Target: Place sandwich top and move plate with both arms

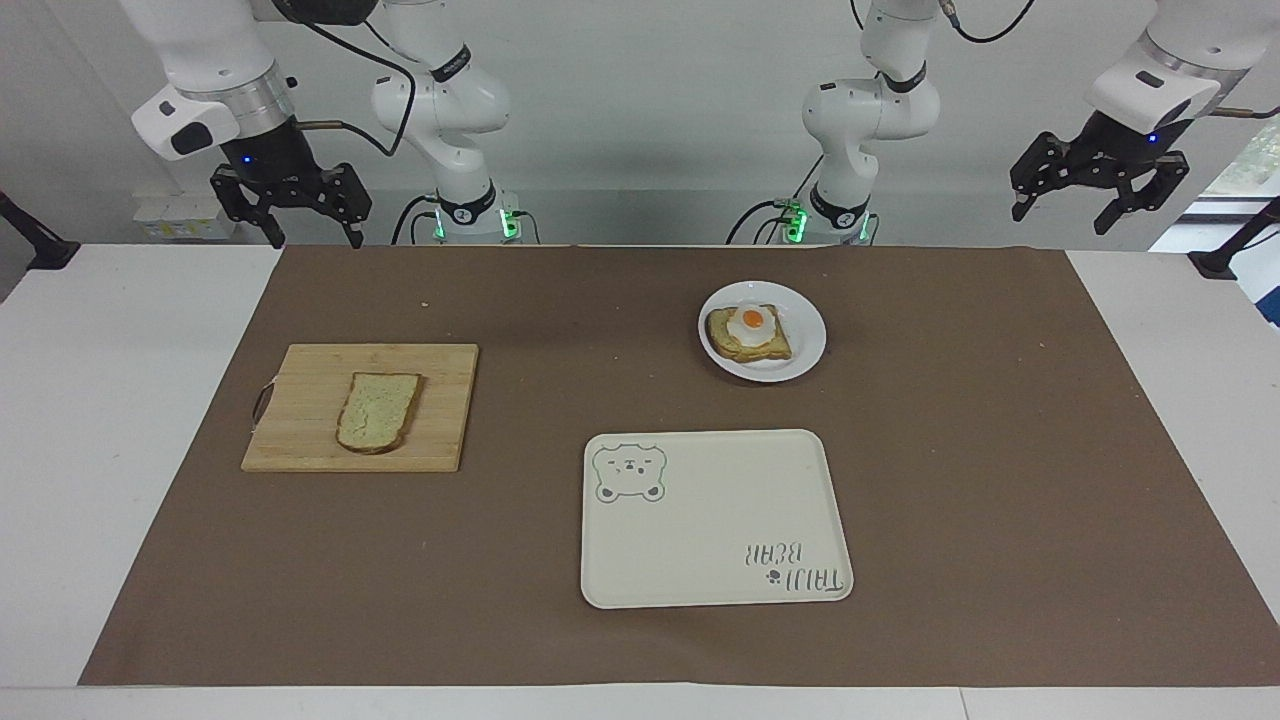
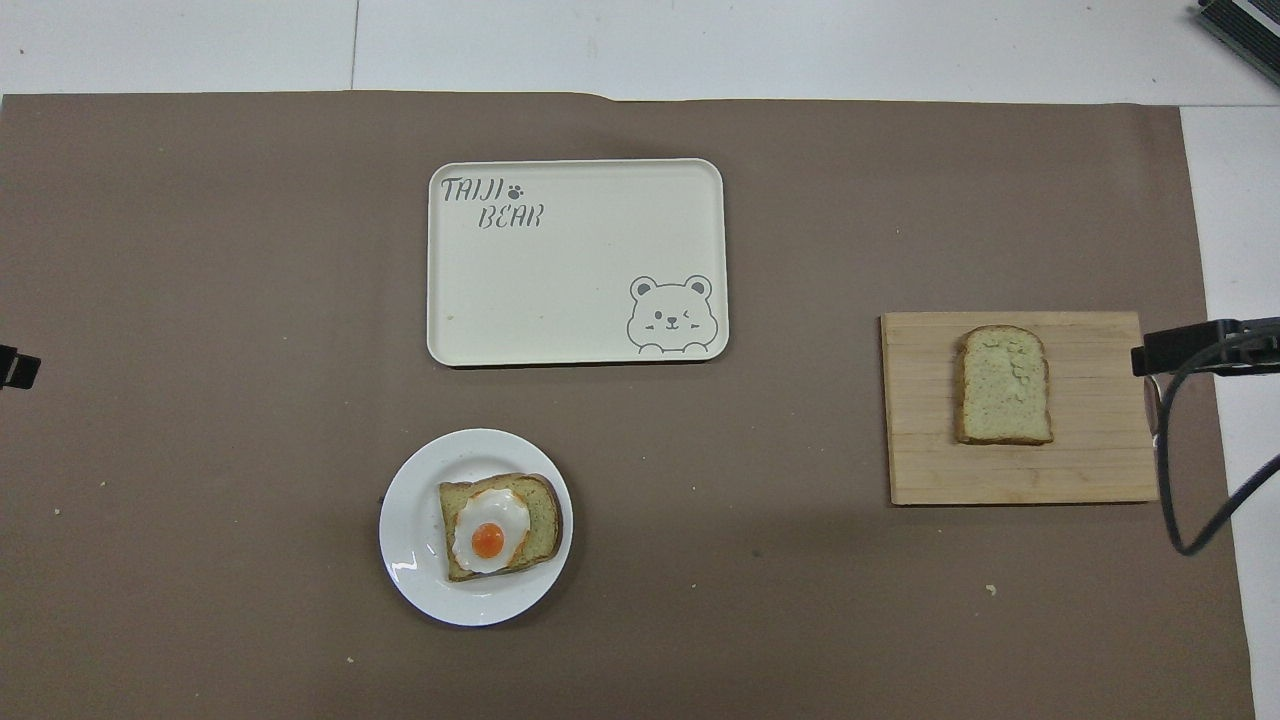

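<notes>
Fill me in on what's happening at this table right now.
Nothing is being handled yet. The plain bread slice lies on the wooden cutting board toward the right arm's end. The egg-topped slice sits on the white plate, with the cream bear tray farther from the robots. The right gripper hangs open near the table edge by the board's end; the left gripper waits open and raised off the other end. Both are empty.

Table (image 1: 120, 420); brown mat (image 1: 560, 300) atop
</notes>
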Robot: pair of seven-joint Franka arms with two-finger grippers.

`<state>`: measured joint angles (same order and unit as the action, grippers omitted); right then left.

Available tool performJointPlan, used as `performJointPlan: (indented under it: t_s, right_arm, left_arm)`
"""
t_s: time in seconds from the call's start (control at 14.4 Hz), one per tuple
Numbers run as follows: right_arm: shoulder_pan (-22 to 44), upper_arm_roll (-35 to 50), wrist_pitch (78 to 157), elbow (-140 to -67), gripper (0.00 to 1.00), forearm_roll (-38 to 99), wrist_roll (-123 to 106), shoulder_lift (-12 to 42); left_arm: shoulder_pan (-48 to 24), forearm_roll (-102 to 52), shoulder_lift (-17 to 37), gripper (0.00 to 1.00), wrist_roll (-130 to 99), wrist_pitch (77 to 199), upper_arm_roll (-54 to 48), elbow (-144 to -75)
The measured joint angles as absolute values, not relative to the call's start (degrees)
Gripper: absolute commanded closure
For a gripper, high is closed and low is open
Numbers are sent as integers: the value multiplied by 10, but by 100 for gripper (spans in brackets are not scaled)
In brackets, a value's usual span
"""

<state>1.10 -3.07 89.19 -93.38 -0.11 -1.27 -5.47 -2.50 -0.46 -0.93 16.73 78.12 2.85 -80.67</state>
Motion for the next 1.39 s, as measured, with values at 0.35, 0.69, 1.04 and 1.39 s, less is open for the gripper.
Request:
performJointPlan:
  t_s: [0.35,0.69,1.04,1.39]
  right_arm:
    - [11,-31,908,-945,0,-1,-42,-54]
    - [-24,-33,1003,-1022,0,-2,-165,-34]
    - [-69,-34,1104,-1052,0,27,-249,44]
    - [-89,-34,1174,-1063,0,70,-268,114]
  left_arm:
    - [-25,-5,-9,0,167,781,28,-807]
    - [-25,-5,-9,0,167,781,28,-807]
    - [-25,-5,-9,0,167,781,28,-807]
    - [-25,-5,-9,0,167,781,28,-807]
